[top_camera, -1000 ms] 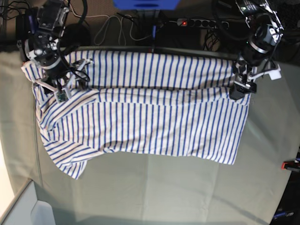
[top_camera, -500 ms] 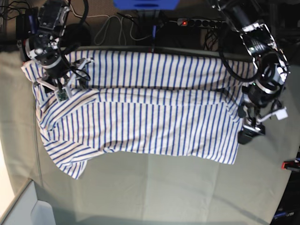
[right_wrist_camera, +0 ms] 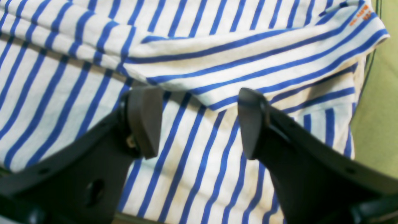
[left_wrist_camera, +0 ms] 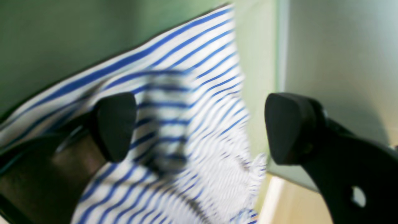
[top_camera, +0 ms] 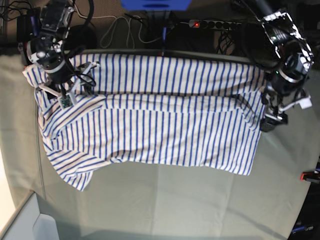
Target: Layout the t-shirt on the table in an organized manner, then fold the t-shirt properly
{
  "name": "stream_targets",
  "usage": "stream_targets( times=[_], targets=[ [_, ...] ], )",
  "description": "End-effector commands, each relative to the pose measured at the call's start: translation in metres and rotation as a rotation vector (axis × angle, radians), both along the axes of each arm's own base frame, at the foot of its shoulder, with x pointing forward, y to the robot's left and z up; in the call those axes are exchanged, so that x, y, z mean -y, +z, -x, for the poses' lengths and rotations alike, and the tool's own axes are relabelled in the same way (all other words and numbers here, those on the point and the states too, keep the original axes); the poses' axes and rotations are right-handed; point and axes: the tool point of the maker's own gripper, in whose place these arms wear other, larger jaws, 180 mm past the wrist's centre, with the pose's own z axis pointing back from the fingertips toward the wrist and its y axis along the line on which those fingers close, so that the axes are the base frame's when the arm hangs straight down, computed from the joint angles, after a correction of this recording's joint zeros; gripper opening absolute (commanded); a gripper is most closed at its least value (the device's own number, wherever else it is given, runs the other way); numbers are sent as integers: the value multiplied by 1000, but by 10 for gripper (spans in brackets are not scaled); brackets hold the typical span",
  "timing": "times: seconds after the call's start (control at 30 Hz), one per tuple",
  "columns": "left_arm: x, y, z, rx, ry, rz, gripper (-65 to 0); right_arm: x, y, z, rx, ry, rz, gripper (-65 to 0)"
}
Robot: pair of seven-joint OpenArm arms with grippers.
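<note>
White cloth with thin blue stripes, the t-shirt [top_camera: 150,120] lies spread across the upper half of the counter [top_camera: 190,200], its long side running from nine o'clock to three o'clock. We see a fold line along its middle and a loose, rumpled sleeve hanging toward seven o'clock. Up close, an upper layer is doubled over the one beneath, and small orange lettering marks one corner.

At the shirt's ten o'clock corner sits our right tool [right_wrist_camera: 199,124], released, its dark fingers [right_wrist_camera: 144,121] spread just above the striped cloth with nothing between them. At the three o'clock edge hangs our left tool [left_wrist_camera: 199,127], also released, fingers wide apart; that view is blurred, and the shirt shows behind the gap.

Beyond the counter's twelve o'clock edge lie cables [top_camera: 122,30] and a power strip [top_camera: 215,23]. A red clamp [top_camera: 310,176] sits at four o'clock.
</note>
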Motion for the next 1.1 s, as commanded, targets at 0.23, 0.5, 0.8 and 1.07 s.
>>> stream_targets(
  times=[0.23, 0.5, 0.8, 1.07],
  targets=[
    [74, -5, -8, 9, -157, 84, -12, -1, 11, -9, 49, -6, -8, -266],
    [128, -7, -20, 16, -234, 153, -12, -1, 10, -9, 47, -6, -8, -266],
    [124, -22, -50, 18, -181, 149, -12, 0, 9, -6, 40, -6, -5, -266],
    [116, 46, -104, 205, -185, 101, -12, -2, 8, -5, 38, -6, -10, -266]
  ],
)
